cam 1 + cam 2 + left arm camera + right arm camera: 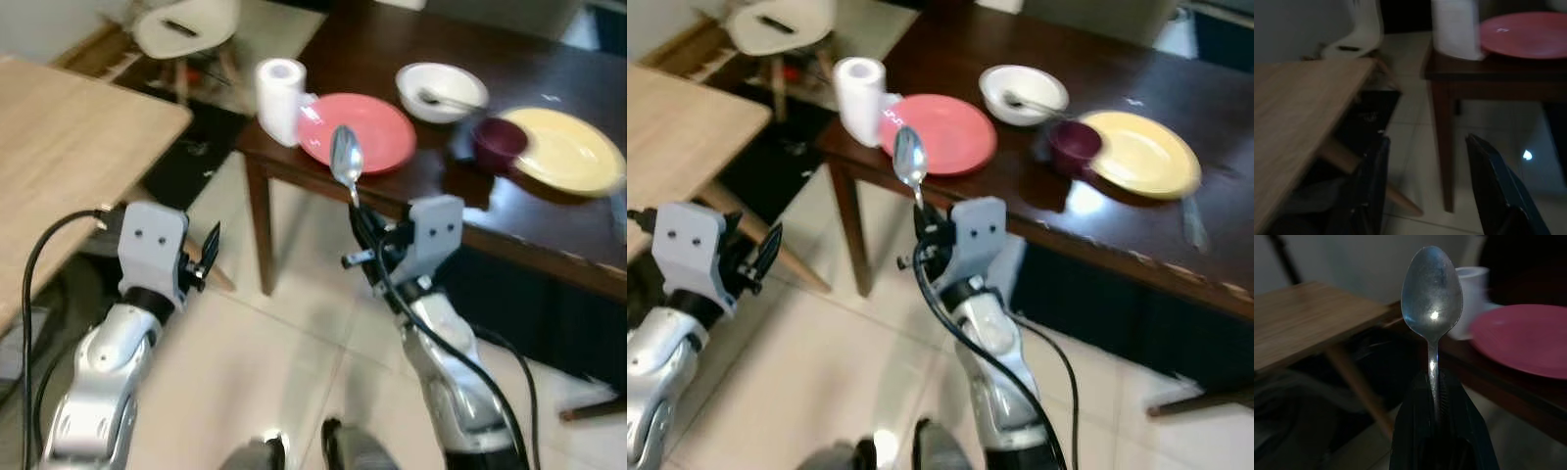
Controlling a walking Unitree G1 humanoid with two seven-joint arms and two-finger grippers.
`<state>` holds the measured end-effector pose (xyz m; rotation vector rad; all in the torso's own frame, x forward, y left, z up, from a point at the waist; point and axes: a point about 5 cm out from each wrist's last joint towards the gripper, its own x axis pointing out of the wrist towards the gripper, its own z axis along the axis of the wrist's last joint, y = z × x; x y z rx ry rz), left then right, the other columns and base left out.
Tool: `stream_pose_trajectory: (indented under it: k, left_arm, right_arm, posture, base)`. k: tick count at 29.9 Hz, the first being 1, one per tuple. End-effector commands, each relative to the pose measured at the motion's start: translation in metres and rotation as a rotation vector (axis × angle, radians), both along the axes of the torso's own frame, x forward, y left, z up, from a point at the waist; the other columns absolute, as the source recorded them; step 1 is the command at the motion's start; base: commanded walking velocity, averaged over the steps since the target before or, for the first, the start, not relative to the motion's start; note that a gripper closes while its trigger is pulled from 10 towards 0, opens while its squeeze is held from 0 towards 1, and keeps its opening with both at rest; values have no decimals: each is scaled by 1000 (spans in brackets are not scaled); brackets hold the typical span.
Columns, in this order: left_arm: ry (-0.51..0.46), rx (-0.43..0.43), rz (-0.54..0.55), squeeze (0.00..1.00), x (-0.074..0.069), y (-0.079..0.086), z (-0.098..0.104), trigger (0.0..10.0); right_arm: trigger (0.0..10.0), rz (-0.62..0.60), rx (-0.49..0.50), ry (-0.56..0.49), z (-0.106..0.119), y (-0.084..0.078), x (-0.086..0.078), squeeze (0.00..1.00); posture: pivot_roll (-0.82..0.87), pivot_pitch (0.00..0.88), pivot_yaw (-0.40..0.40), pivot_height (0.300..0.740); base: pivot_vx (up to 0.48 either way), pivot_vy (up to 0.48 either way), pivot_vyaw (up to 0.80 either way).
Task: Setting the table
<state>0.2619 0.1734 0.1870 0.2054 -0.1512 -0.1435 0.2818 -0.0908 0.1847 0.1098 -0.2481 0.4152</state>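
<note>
Clamped upright in my right gripper (359, 227): one spoon (346, 157), before the dark table (392, 196). My left gripper (208, 253) hangs open, holding nothing. Tabletop count: two plates, red (358, 130) and yellow (566, 148); one bowl (441, 90); one cup (498, 143); one paper roll (279, 98). Tiled floor (294, 333).

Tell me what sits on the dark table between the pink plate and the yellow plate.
In the left eye view, a white bowl holding a spoon and a maroon cup sit between the pink plate and yellow plate.
</note>
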Motion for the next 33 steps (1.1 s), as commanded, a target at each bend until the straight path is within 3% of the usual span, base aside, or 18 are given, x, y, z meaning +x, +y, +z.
stream_pose_trajectory:
  k: [1,12,22,33]
  left_arm:
    - [17,6,1,0,-2,0,-5,10000]
    - [18,-7,8,0,0,0,-5,10000]
    - [43,-48,19,0,2,1,-5,10000]
    - [53,-32,19,0,4,0,-7,10000]
  right_arm:
    - [10000,57,19,0,1,6,-6,0]
    - [10000,254,58,20,2,21,-18,0]
    - [10000,273,104,32,5,21,-18,0]
    - [10000,276,105,50,2,21,-18,0]
  posture:
    - [-72,118,21,740]
    - [-66,119,26,740]
    - [-61,119,29,740]
    - [-62,111,33,740]
  base:
    - [0,0,794]
    - [0,0,794]
    - [0,0,794]
    - [0,0,794]
